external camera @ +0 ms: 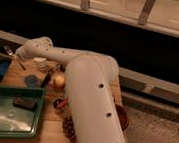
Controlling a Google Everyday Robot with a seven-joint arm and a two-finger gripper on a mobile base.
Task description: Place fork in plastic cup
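Jaws hang far left, near the plastic cup (31,80).

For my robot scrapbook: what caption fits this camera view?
Robot arm reaches across the wooden table, gripper near its far left edge, past the plastic cup.
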